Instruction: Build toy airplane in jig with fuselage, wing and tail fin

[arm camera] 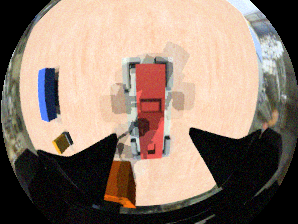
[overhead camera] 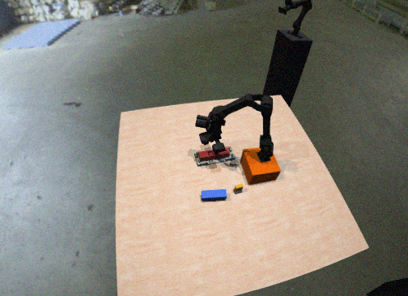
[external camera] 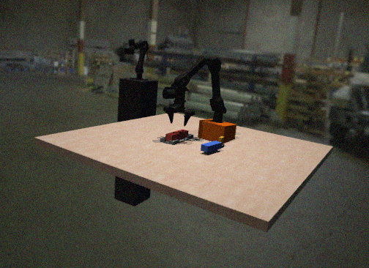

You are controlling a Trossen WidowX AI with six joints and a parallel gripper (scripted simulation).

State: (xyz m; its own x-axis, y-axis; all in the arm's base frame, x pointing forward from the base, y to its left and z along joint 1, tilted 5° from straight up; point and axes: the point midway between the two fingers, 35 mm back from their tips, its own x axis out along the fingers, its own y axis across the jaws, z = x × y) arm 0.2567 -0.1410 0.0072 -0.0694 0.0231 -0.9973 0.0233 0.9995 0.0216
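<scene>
The red fuselage (overhead camera: 202, 156) (external camera: 176, 135) (arm camera: 150, 75) lies lengthwise in the grey cradle (external camera: 176, 142) (arm camera: 132, 107) and looks flat. Its mid socket and small tail socket show empty in the wrist view. The blue wing (overhead camera: 214, 195) (external camera: 211, 147) (arm camera: 44, 95) lies on the table, off to one side of the cradle. The small yellow tail fin (overhead camera: 239, 188) (external camera: 221, 138) (arm camera: 59, 145) is on the table near one end of the wing; its tab is hard to make out. My gripper (external camera: 179, 124) (arm camera: 154, 135) is open and empty above the fuselage, with its fingers on either side in the wrist view.
The orange block (overhead camera: 261, 170) (external camera: 217, 130) (arm camera: 119, 185) under the arm's base stands near the cradle's tail end. The wooden table (overhead camera: 182, 241) (external camera: 220, 181) carries everything. A second arm on a dark pillar (overhead camera: 288, 63) (external camera: 137, 101) stands beyond the table.
</scene>
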